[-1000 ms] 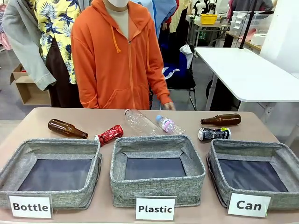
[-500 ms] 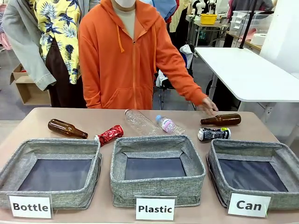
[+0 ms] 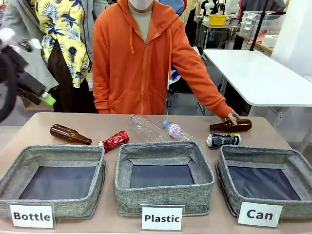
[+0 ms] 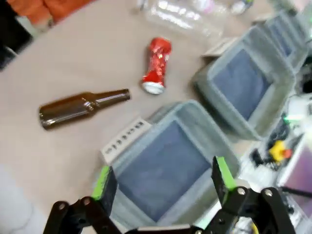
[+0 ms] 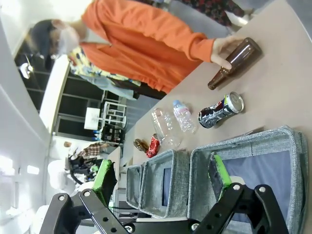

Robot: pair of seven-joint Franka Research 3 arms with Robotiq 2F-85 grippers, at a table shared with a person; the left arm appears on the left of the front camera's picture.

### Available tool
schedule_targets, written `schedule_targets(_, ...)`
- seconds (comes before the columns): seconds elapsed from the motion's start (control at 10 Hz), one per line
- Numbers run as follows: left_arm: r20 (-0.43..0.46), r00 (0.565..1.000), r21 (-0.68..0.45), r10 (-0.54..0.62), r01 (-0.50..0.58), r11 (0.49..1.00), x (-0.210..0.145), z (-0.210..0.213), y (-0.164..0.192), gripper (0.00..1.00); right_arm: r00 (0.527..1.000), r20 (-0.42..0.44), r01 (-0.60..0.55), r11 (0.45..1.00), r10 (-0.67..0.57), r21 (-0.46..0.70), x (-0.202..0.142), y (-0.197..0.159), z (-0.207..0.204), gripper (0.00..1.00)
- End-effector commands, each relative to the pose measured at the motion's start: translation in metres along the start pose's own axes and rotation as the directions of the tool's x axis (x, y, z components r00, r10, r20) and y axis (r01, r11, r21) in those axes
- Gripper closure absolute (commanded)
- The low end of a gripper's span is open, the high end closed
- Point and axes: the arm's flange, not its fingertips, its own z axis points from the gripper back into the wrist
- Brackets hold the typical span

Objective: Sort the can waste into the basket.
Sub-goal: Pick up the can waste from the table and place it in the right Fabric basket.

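Front, two wrists, above shared table (image 3: pixel 29 130)

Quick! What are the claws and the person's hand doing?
Left gripper: open, empty.
Right gripper: open, empty.
Person's hand: on a brown bottle.

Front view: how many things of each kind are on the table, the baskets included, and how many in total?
Glass bottles: 2 (left brown bottle, right brown bottle)
Plastic bottles: 2 (large clear bottle, small clear bottle)
Cans: 2 (red can, black can)
Baskets: 3 (Bottle basket, Plastic basket, Can basket)
Total: 9
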Motion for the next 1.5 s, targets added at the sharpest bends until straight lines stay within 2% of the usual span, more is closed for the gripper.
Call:
schedule_targets(0.0, 0.056, 0.989, 0.084, -0.139, 0.135, 0.987, 0.004, 0.006, -0.005, 0.0, 0.999, 0.021, -0.026, 0.999, 0.025, 0.026, 0.004, -0.001, -0.002, 0.0)
schedule_targets(0.1, 0.0, 1.0, 0.0, 0.0, 0.0, 1.0, 0.0, 0.0, 0.0, 0.0, 0.999, 0.021, -0.026, 0.999, 0.025, 0.026, 0.004, -0.001, -0.002, 0.0)
schedule_targets(0.2, 0.0, 1.0, 0.0, 0.0, 0.0, 1.0, 0.0, 0.0, 0.0, 0.0, 0.999, 0.021, -0.026, 0.999, 0.025, 0.026, 0.004, -0.001, -0.002, 0.0)
schedule_targets(0.4, -0.045, 0.984, 0.078, -0.17, 0.174, 0.982, 0.03, -0.028, -0.01, 0.0, 0.999, 0.021, -0.026, 0.999, 0.025, 0.026, 0.004, -0.001, -0.002, 0.0)
schedule_targets(0.5, -0.051, 0.965, 0.05, -0.258, 0.261, 0.964, 0.042, -0.049, -0.015, 0.0, 0.999, 0.021, -0.026, 0.999, 0.025, 0.026, 0.004, -0.001, -0.002, 0.0)
schedule_targets(0.7, -0.039, 0.922, 0.07, -0.385, 0.387, 0.919, 0.063, -0.084, -0.03, 0.0, 0.999, 0.021, -0.026, 0.999, 0.025, 0.026, 0.004, -0.001, -0.002, 0.0)
schedule_targets(0.8, -0.064, 0.913, 0.082, -0.403, 0.407, 0.91, 0.072, -0.102, -0.032, 0.0, 0.999, 0.021, -0.026, 0.999, 0.025, 0.026, 0.004, -0.001, -0.002, 0.0)
schedule_targets(0.9, -0.086, 0.919, 0.063, -0.385, 0.391, 0.918, 0.073, -0.1, -0.021, 0.0, 0.999, 0.021, -0.026, 0.999, 0.025, 0.026, 0.004, -0.001, -0.002, 0.0)
schedule_targets(1.0, -0.023, 0.944, 0.034, -0.33, 0.331, 0.943, 0.061, -0.066, -0.001, 0.0, 0.999, 0.021, -0.026, 0.999, 0.025, 0.026, 0.004, -0.001, -0.002, 0.0)
schedule_targets(1.1, 0.108, 0.961, 0.045, -0.254, 0.251, 0.967, 0.029, -0.011, 0.02, 0.0, 0.999, 0.021, -0.026, 0.999, 0.025, 0.026, 0.004, -0.001, -0.002, 0.0)
schedule_targets(1.2, 0.212, 0.959, 0.041, -0.189, 0.184, 0.982, -0.011, 0.035, 0.032, 0.0, 0.999, 0.021, -0.026, 0.999, 0.025, 0.026, 0.004, -0.001, -0.002, 0.0)
schedule_targets(1.3, 0.311, 0.939, 0.016, -0.147, 0.149, 0.989, -0.058, 0.071, 0.041, 0.0, 0.999, 0.021, -0.026, 0.999, 0.025, 0.026, 0.004, -0.001, -0.002, 0.0)
schedule_targets(1.4, 0.403, 0.912, 0.022, -0.069, 0.066, 0.998, -0.106, 0.103, 0.048, 0.0, 0.999, 0.021, -0.026, 0.999, 0.025, 0.026, 0.004, -0.001, -0.002, 0.0)
